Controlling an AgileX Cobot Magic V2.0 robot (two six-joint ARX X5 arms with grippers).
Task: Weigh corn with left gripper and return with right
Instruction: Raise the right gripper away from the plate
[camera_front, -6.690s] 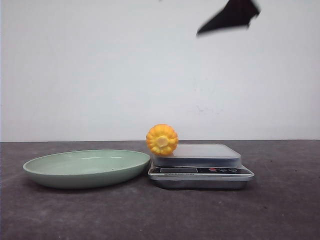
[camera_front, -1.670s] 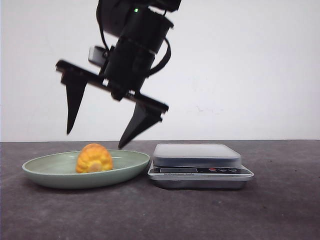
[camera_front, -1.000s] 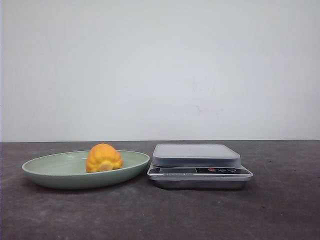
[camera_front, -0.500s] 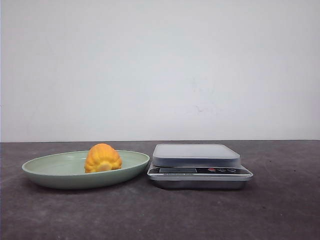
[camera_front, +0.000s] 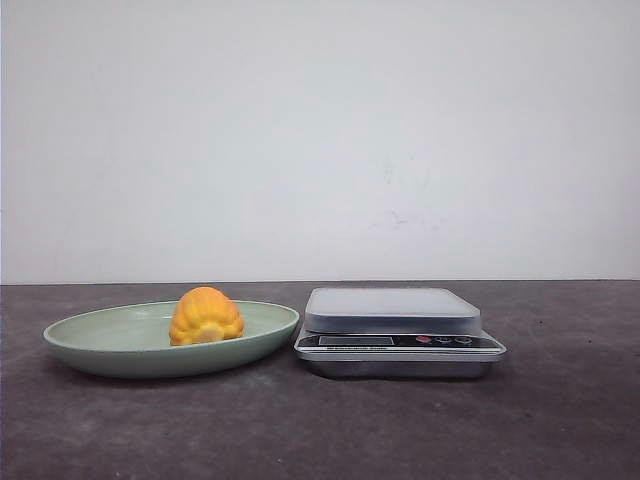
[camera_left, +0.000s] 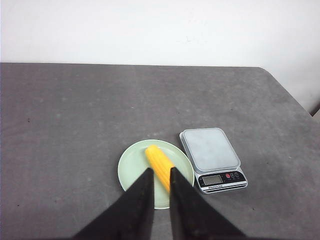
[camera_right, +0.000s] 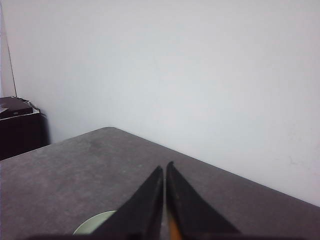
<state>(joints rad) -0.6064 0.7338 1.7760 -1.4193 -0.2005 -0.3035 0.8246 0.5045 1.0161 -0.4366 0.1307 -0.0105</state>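
Observation:
The orange-yellow corn (camera_front: 205, 316) lies in the pale green plate (camera_front: 100, 338), left of the scale (camera_front: 392, 310), whose platform is bare. No gripper shows in the front view. In the left wrist view my left gripper (camera_left: 161, 171) hangs high above the table, its fingers drawn together with a narrow slit and holding nothing. The corn (camera_left: 157, 159), the plate (camera_left: 132, 165) and the scale (camera_left: 210, 150) lie far below it. My right gripper (camera_right: 164, 167) is shut and empty, raised high. Slivers of the plate (camera_right: 95, 222) and the corn (camera_right: 174, 231) show by its fingers.
The dark grey table (camera_front: 320, 430) meets a white wall at the back. The scale's display and buttons (camera_front: 400, 341) face forward. In the right wrist view a dark cabinet (camera_right: 17, 127) stands beyond the table's edge.
The corn went from the scale's left edge into the plate. The open right gripper that hung over it has left the front view. The corn rocked slightly and now lies still.

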